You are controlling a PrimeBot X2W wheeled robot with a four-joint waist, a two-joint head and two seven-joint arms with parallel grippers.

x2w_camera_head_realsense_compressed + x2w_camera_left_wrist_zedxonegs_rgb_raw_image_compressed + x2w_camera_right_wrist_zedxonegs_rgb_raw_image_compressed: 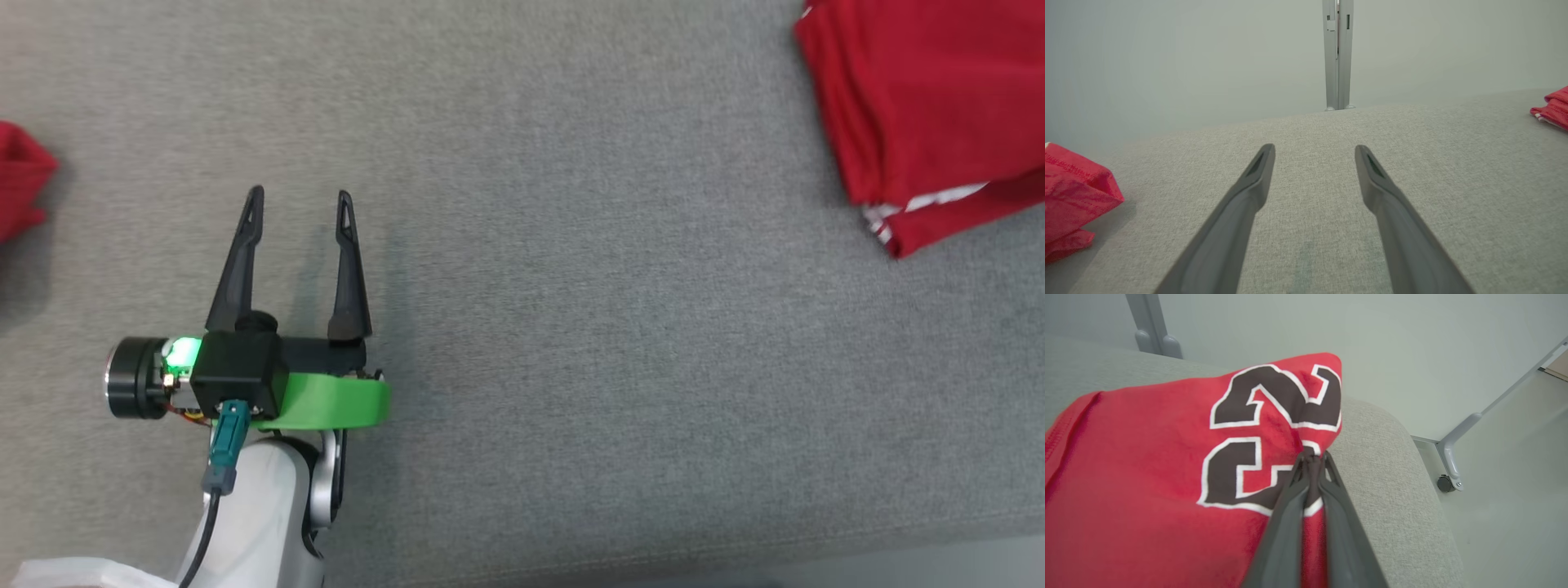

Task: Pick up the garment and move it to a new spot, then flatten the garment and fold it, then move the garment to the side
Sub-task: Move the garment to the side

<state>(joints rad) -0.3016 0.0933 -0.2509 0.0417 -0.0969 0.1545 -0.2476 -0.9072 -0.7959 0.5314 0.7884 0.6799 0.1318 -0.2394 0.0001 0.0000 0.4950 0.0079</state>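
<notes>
The garment point(1147, 465) is a red jersey with dark, white-edged numbers; it lies near the right end of the grey cushion. My right gripper point(1312, 457) is shut on a pinched fold of its cloth by the numbers. In the head view the garment point(922, 114) lies folded at the top right corner, with a white-striped hem showing. My left gripper point(300, 196) hovers open over bare cushion at the lower left, nothing between its fingers point(1257, 171). From the left wrist view the garment point(1553, 108) is a small red patch at the far right.
A second piece of red cloth point(20, 175) lies at the left edge, close to my left gripper point(1314, 149), and shows as red cloth point(1073, 196) in the left wrist view. The grey cushion point(612, 327) ends at a rounded right edge point(1404, 465). A grey wheeled frame point(1449, 457) stands on the floor beyond.
</notes>
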